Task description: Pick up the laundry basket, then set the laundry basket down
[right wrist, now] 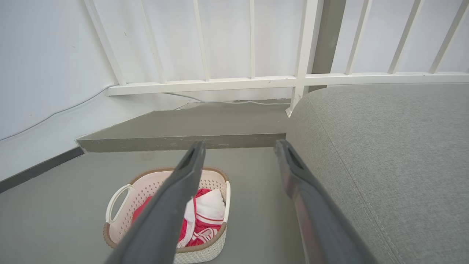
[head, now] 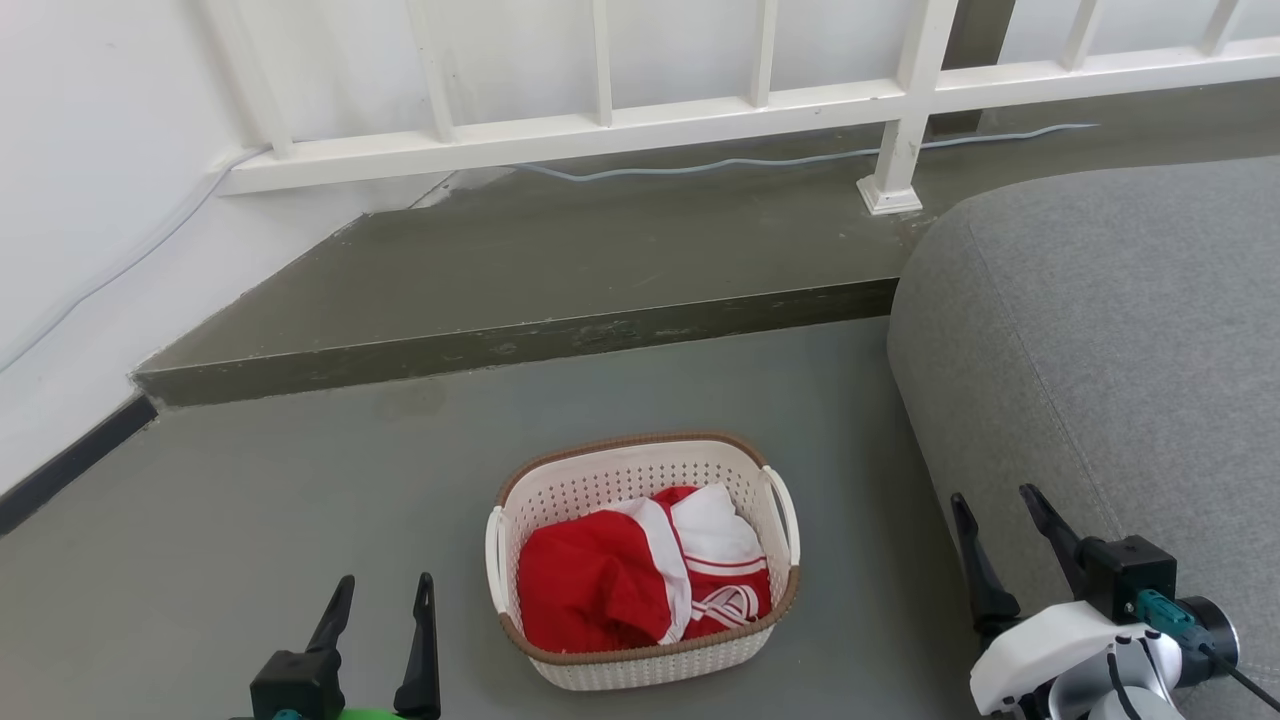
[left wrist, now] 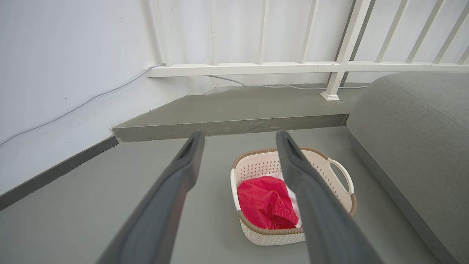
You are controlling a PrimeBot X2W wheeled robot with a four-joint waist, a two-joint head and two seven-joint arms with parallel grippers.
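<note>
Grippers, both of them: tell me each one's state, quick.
Left gripper: open, holding nothing, apart from the laundry basket.
Right gripper: open, holding nothing, also apart from the basket.

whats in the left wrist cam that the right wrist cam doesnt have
Left wrist view: the left gripper, open; the laundry basket with its loop handle nearer the grey sofa; mostly the red garment inside.

Right wrist view: the right gripper, open; the basket's opposite handle; the white striped garment beside the red one; the sofa close alongside.

Both: the basket standing untouched on the floor, the raised step, the white railing and the sofa.
</note>
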